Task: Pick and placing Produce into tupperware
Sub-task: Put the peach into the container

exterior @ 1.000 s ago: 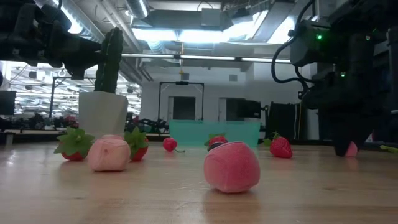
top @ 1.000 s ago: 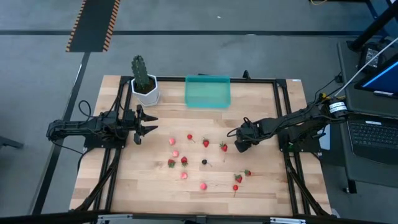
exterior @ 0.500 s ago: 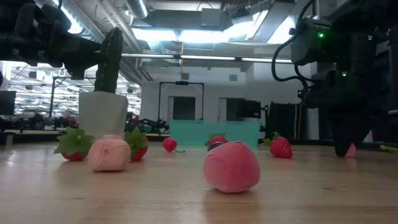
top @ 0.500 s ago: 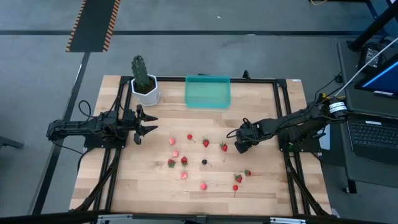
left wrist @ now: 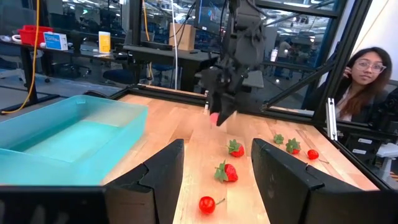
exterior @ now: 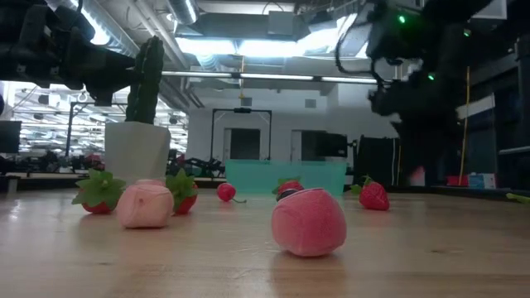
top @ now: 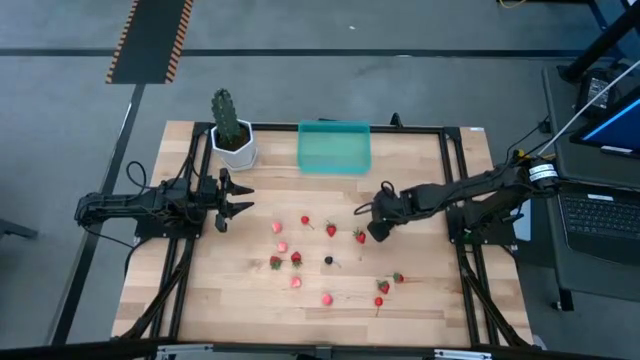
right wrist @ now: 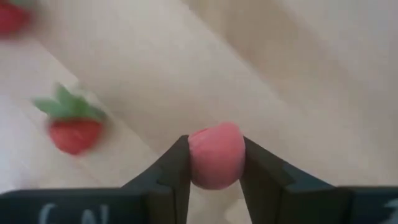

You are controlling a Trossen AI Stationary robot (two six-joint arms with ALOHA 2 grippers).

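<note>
1. The right end effector (top: 372, 226) sits right of centre in the high view, its two fingers (right wrist: 174, 171) clamped on a pink berry (right wrist: 215, 155). In the right wrist view the berry fills the gap between them, with bare wood behind it.
2. In the left wrist view the same pink piece (left wrist: 214, 119) hangs at the tip of the right arm, clear above the bench (top: 420, 300).
3. A red strawberry (top: 360, 237) lies on the wood just beside that end effector, to its lower left in the high view.
4. The left end effector (top: 238, 200) rests at the left of the high view with its fingers apart and nothing between them, well apart from the fruit.
5. The rest of the produce is scattered on the bench across the centre and lower centre of the high view: red strawberries (top: 331, 230), a pale pink piece (top: 327, 298) and one dark berry (top: 329, 260) among them.
6. The tupperware (top: 334, 147) stands at the upper centre of the high view, near the far edge of the bench. Its visible teal floor shows no produce in it, in the high view and the left wrist view alike.
7. A white pot (top: 234, 148) holding a green cactus (top: 226, 115) stands just left of the tupperware.
8. A person (left wrist: 364, 74) shows at the right edge of the left wrist view, beyond the bench.
</note>
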